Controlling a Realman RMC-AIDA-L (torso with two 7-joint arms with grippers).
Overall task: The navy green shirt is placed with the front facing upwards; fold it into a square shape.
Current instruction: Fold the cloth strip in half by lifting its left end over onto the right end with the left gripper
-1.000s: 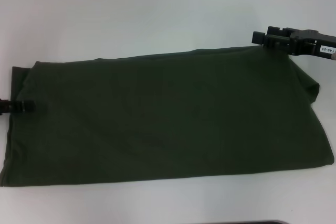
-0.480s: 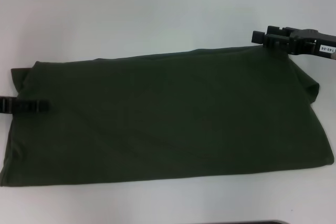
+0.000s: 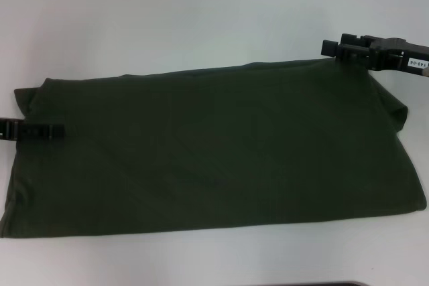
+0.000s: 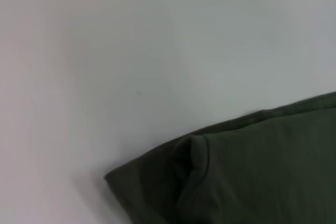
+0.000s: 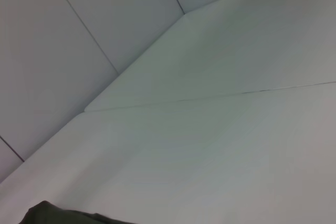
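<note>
Even, diffuse overhead lighting; the white desk (image 3: pixel 201 11) reads bright and nearly featureless, with mild washout toward the upper frame. The navy green shirt (image 3: pixel 214 145) appears dark, its folds barely distinguishable, casting only a thin soft shadow along its edges. Both wrist views are soft, slightly hazy, without glare.

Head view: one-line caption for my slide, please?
Navy green shirt folded to a band on the white table; left tool over its end, right tool at far corner.
</note>
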